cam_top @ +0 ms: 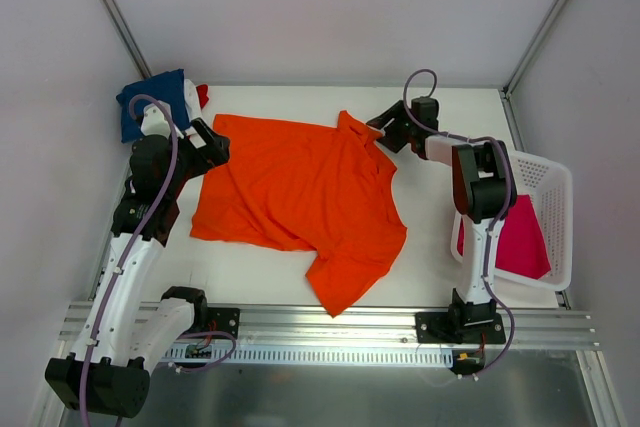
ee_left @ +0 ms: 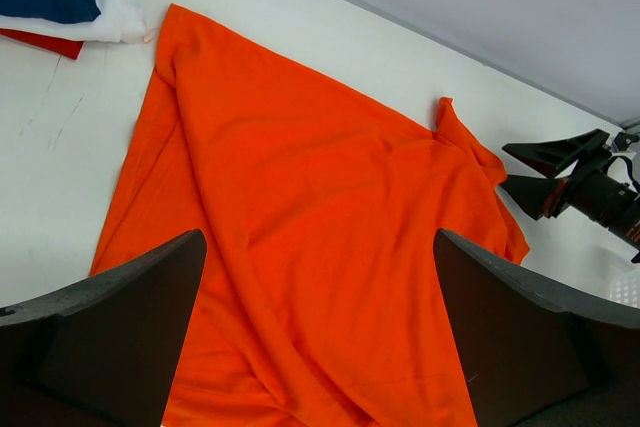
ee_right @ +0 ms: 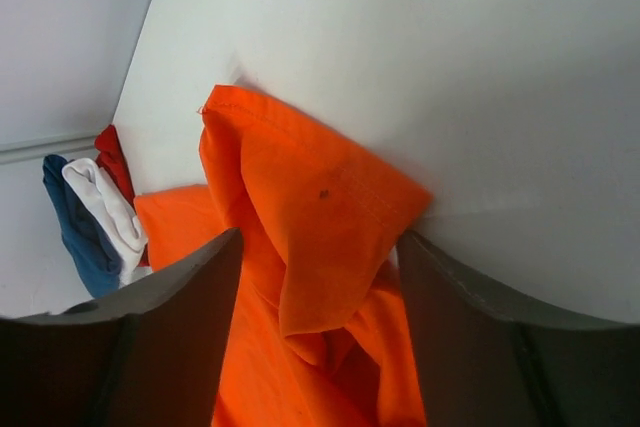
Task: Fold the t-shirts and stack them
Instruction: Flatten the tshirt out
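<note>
A bright orange t-shirt (cam_top: 300,197) is seen spread rumpled mid-table (cam_top: 450,112), its long axis skewed from far left to near right. The left gripper (cam_top: 214,145) is held wide open at its left edge. The right gripper (cam_top: 378,133) is parted at its far-right fold.

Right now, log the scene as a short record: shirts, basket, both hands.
orange t-shirt: spread out in the middle, somewhat rumpled
folded stack: navy on white on red, far left corner
pink t-shirt: inside the white basket, at the right
left hand: open, at the orange shirt's far left corner
right hand: open, fingers either side of a fold at its far right corner
</note>
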Available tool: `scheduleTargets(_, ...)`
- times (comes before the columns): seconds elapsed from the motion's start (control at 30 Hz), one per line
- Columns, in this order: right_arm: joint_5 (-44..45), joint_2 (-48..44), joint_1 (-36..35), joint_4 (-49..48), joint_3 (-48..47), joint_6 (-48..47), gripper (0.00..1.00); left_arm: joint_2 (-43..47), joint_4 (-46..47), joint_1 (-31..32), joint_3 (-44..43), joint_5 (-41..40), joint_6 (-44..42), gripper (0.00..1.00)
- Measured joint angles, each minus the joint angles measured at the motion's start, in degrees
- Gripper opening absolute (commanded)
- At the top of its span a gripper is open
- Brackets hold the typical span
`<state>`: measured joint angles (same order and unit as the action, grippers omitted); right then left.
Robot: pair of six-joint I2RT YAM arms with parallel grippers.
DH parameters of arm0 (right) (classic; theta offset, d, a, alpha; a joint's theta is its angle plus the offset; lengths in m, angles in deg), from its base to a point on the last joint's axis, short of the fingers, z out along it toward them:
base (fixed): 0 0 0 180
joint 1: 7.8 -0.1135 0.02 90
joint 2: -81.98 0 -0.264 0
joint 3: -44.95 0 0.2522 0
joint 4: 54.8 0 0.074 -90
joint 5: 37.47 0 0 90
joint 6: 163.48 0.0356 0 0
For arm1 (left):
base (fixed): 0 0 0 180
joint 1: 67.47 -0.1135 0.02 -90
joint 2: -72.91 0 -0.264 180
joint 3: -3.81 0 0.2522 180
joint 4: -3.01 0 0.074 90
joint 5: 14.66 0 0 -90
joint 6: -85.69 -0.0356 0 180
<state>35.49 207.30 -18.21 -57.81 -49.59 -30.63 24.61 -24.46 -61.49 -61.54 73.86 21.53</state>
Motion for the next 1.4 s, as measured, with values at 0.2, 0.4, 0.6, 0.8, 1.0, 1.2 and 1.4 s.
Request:
scheduleTargets(0.2,0.00,0.92,0.50,0.24,-0.02,-0.57,0.18,0.02,0.00,0.00,0.00,0.02,-0.02,0.99)
scheduleTargets(0.4,0.04,0.96,1.14,0.94,-0.02,-1.09,0.01,0.02,0.00,0.00,0.00,0.04,-0.02,0.99)
scheduleTargets(0.6,-0.04,0.96,1.22,4.59,-2.80,-2.36,0.00,0.44,0.00,0.00,0.00,1.03,0.00,0.99)
scheduleTargets(0.8,-1.99,2.27,1.05,7.89,-12.92,-3.98,0.01,0.55,0.00,0.00,0.00,1.36,0.00,0.99)
scheduleTargets(1.0,-6.25,10.67,0.00,10.16,-33.59,-5.95,0.01,0.63,0.00,0.00,0.00,1.40,0.00,0.99)
scheduleTargets(1.2,-9.05,19.34,-2.25,9.62,-46.95,-6.01,0.03,0.76,-0.09,0.00,0.00,1.42,0.00,0.99)
scheduleTargets(1.4,-7.69,25.44,-3.41,8.33,-47.47,-5.68,0.01,0.85,-0.09,0.00,0.00,1.46,-0.02,0.99)
